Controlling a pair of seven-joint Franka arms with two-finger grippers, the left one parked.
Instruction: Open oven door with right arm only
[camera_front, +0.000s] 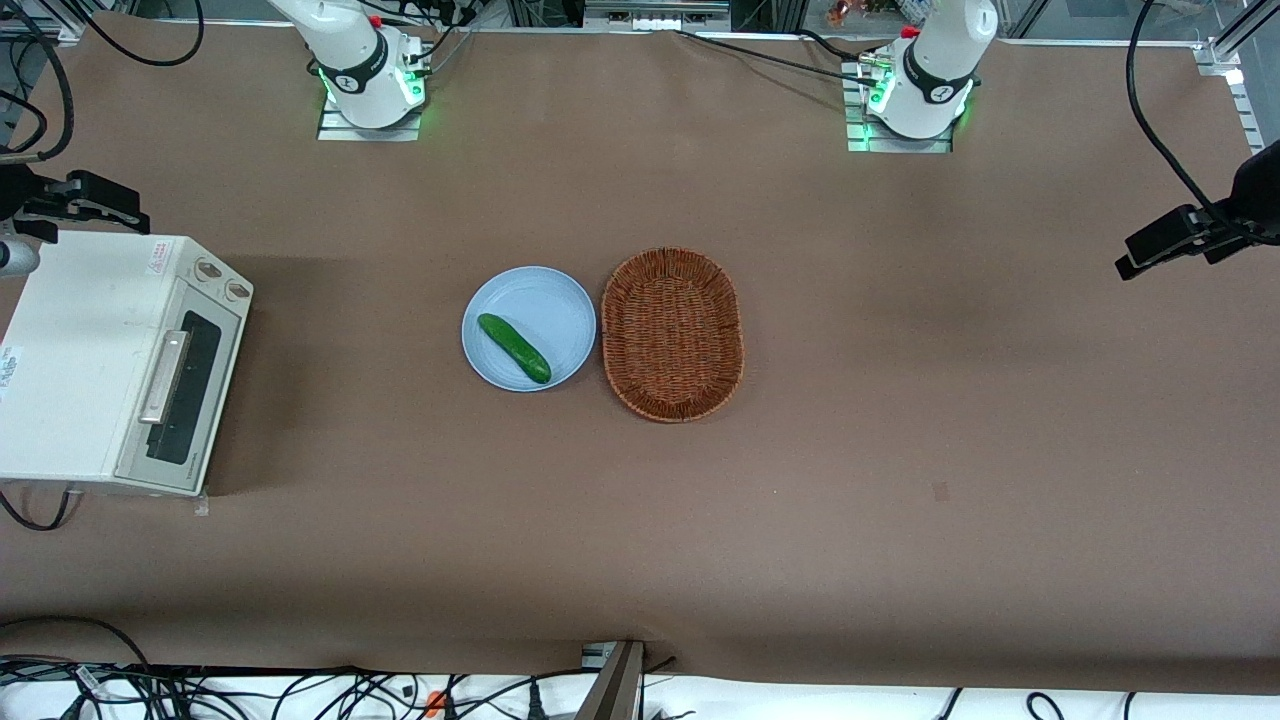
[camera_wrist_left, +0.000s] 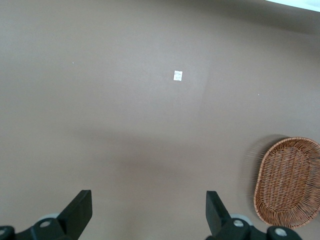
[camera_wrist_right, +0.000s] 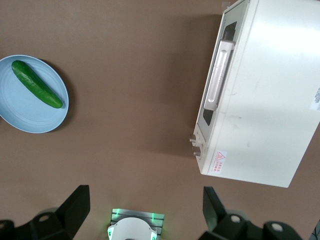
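Over at the working arm's end of the table sits the white toaster oven (camera_front: 100, 360), its oven door (camera_front: 180, 395) shut flat against the front, the silver bar handle (camera_wrist_right: 219, 74) running along the dark glass. High above the table, the right arm's gripper (camera_wrist_right: 145, 210) hangs near the oven, touching nothing, its two black fingers (camera_wrist_right: 75, 205) spread wide apart. Near the table's middle a cucumber (camera_front: 514, 348) lies on a pale blue plate (camera_front: 560, 300), with a wicker basket (camera_front: 672, 333) just beside it.
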